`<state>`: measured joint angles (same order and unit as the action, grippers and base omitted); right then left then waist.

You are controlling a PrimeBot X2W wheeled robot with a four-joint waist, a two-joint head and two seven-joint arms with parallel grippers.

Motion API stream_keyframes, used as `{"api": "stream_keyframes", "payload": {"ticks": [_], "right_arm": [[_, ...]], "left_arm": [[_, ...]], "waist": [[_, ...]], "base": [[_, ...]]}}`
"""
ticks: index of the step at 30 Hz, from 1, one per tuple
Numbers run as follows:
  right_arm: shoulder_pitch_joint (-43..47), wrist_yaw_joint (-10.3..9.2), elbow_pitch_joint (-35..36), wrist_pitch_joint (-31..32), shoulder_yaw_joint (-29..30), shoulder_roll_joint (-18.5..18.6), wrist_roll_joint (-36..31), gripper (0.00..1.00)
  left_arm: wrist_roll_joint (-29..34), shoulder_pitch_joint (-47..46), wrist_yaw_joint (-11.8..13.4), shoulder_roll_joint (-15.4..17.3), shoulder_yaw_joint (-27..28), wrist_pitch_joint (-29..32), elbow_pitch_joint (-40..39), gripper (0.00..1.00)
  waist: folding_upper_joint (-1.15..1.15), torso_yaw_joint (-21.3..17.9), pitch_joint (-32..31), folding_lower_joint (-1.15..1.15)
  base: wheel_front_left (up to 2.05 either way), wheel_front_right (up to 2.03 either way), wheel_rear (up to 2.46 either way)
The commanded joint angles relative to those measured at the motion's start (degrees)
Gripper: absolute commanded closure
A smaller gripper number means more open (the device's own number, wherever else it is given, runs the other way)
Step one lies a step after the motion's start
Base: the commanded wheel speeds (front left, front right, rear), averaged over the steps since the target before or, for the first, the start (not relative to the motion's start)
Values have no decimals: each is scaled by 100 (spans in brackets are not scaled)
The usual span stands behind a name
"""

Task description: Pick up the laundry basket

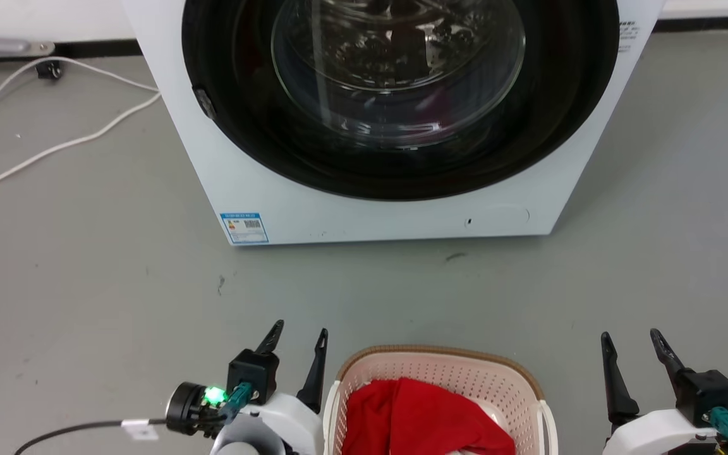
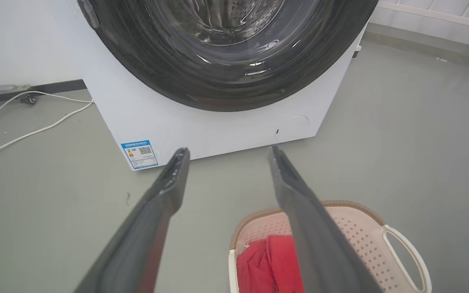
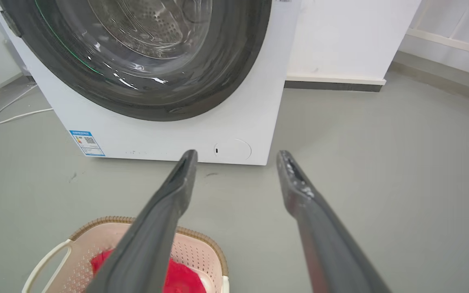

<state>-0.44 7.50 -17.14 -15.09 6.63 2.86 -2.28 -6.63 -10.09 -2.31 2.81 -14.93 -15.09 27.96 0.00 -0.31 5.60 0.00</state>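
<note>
While the laundry basket [image 1: 446, 374] sits on the grey floor [image 1: 117, 303], one gripper hangs at each side of it, and neither holds anything. The basket is cream-pink plastic with rows of small holes, rounded corners and a brown woven-look rim. A white loop handle [image 2: 406, 253] stands at each short end. Inside the basket lies a crumpled red garment [image 1: 414, 417].

The left gripper [image 1: 301, 328] is just beside the basket's left end. Its two long dark fingers are spread apart, and their tips reach a little past the basket's far rim. Whether its pale wrist housing touches the basket's left handle cannot be told. In the left wrist view, the finger nearer the basket crosses in front of the rim.

The right gripper [image 1: 630, 333] is off the basket's right end, with a strip of bare floor between the two. Its fingers are also spread apart, with nothing between them, and they point the same way as the left pair.

Beyond the basket, across a stretch of bare floor, stands a white front-loading washing machine [image 1: 370, 215]. It has a round, dark-framed glass door [image 1: 395, 69], and an empty metal drum shows through the glass. A small blue label [image 1: 244, 227] is stuck low on the machine's front. Farther off, beyond the basket and to its left, white cables [image 1: 54, 148] trail across the floor.
</note>
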Motion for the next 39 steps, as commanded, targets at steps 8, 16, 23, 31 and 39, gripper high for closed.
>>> {"api": "stream_keyframes", "payload": {"ticks": [8, 16, 23, 31, 39], "right_arm": [[-615, -3, -1075, -11, 127, 3, -362, 0], [-1337, -3, -2266, -12, 132, 6, -649, 0], [-2049, -3, -3253, -11, 187, 4, -866, 0], [-2655, -3, -3869, -12, 223, 4, -1063, 0], [-3067, -3, -4523, -12, 328, 4, -1281, 0]], "left_arm": [[-423, -927, -166, 13, -518, -13, 1595, 0], [-1040, -1838, -318, 13, -1126, 96, 2985, 0], [-1513, -2484, -443, 13, -1529, 381, 3670, 0], [-1780, -2972, -501, 13, -1852, 591, 4061, 0], [-2070, -3265, -511, 11, -2163, 808, 4218, 0]], "waist": [[0, -143, 862, 0], [0, -214, 1650, 0], [0, -260, 2365, 0], [0, -264, 2994, 0], [0, -244, 3457, 0]], "base": [[0, 0, 0], [0, 0, 0], [0, 0, 0], [0, 0, 0], [0, 0, 0]]}}
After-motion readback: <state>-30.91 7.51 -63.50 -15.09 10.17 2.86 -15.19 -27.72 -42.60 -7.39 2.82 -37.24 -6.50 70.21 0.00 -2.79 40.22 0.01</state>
